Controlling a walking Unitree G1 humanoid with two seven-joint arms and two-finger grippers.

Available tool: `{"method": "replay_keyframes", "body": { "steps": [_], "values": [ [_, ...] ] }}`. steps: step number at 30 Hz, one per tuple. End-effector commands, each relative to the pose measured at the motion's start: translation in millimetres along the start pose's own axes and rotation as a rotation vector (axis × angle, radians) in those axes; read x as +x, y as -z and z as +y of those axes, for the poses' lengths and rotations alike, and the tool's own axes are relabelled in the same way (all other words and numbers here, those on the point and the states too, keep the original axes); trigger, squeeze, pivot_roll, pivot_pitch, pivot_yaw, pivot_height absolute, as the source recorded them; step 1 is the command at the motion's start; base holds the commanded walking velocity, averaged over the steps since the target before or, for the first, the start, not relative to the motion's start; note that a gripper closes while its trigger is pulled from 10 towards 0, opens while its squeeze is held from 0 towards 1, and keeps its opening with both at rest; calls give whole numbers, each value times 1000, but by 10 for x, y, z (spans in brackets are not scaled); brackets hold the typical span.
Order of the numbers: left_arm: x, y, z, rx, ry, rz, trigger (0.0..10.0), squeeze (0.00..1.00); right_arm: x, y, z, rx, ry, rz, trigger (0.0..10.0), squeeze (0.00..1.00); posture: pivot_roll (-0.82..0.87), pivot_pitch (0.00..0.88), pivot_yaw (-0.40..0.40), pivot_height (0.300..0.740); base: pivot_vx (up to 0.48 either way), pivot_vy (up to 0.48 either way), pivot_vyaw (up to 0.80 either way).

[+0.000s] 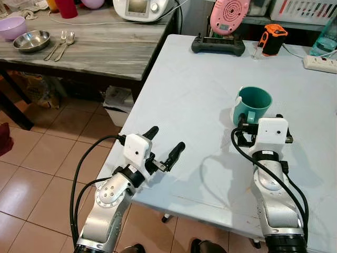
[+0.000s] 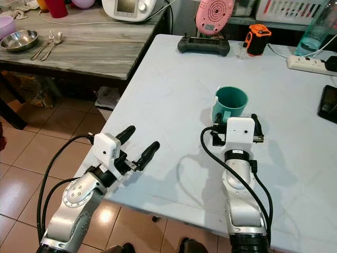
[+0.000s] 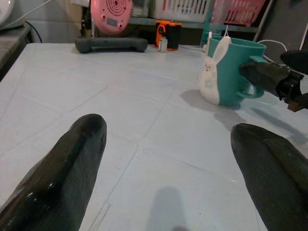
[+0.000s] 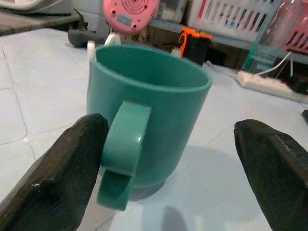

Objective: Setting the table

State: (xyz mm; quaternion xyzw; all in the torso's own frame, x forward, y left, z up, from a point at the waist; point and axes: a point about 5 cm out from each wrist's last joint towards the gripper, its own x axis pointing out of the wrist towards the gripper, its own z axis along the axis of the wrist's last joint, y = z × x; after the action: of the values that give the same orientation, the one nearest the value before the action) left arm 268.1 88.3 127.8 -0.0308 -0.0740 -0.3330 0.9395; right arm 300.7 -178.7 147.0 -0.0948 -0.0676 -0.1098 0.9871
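A teal mug (image 1: 253, 103) with a white bunny on its side stands upright on the pale blue-white table (image 1: 189, 79). My right gripper (image 1: 263, 126) is above the table just behind it, open. In the right wrist view the mug (image 4: 159, 96) stands between the fingers, its handle (image 4: 122, 144) close against one fingertip (image 4: 82, 144). My left gripper (image 1: 167, 138) hovers open over the table's front left edge, well left of the mug, with nothing between its fingers. From the left wrist view the mug (image 3: 231, 72) is some way ahead.
Along the table's far edge sit a black controller (image 1: 217, 45), a pink device (image 1: 229, 16), an orange and black gadget (image 1: 274, 39) and a power strip (image 1: 320, 63). A phone (image 2: 329, 103) lies at the right. A wooden side table (image 1: 105, 52) holds a steel bowl (image 1: 31, 40) and cutlery (image 1: 62, 45).
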Motion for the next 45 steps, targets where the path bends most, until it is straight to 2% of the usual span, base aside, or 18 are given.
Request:
{"method": "replay_keyframes", "body": {
  "steps": [1, 5, 6, 14, 21, 23, 24, 25, 26, 27, 45],
  "values": [
    [-16, -26, -3, 0, 22, -7, 10000, 0, 4, 55, 74, 7, -23, 29, 10000, 0, -198, 175, 38, 740, 0, 0, 0],
    [-36, -31, -30, -65, 68, -12, 10000, 0, 30, 68, 122, 9, -39, 36, 10000, 0, -188, 175, 34, 740, 0, 0, 0],
    [-55, -23, -44, -83, 108, 3, 10000, 0, 47, 79, 134, 9, -40, 44, 10000, 0, -187, 175, 33, 740, 0, 0, 0],
    [-100, 22, -61, -88, 185, 43, 10000, 0, 99, 88, 138, 8, -41, 47, 10000, 0, -186, 173, 26, 740, 0, 0, 0],
    [-99, 51, -72, -95, 191, 56, 10000, 0, 126, 72, 109, 0, -20, 43, 10000, 0, -186, 173, 26, 740, 0, 0, 0],
    [-100, 51, -72, -95, 190, 55, 10000, 0, 121, 66, 106, 3, -17, 40, 3569, 0, -198, 170, 25, 740, 0, 0, 0],
    [-99, 52, -72, -94, 189, 55, 10000, 0, 118, 59, 100, 4, -13, 36, 2235, 0, -198, 170, 25, 740, 0, 0, 0],
    [-99, 52, -72, -94, 189, 55, 10000, 0, 118, 59, 100, 4, -13, 36, 2235, 0, -198, 170, 25, 740, 0, 0, 0],
    [-99, 52, -71, -94, 189, 55, 10000, 0, 118, 55, 97, 2, -12, 33, 471, 0, -198, 170, 25, 740, 0, 0, 0],
    [-98, 52, -72, -95, 188, 54, 10000, 0, 116, 52, 93, 2, -12, 31, 0, 0, -200, 168, 24, 740, 0, 0, 0],
    [-81, 78, -104, -98, 190, 52, 10000, 0, 94, 15, 78, -9, -20, 2, 0, 0, -213, 169, 14, 740, 0, 0, 0]
  ]
}}
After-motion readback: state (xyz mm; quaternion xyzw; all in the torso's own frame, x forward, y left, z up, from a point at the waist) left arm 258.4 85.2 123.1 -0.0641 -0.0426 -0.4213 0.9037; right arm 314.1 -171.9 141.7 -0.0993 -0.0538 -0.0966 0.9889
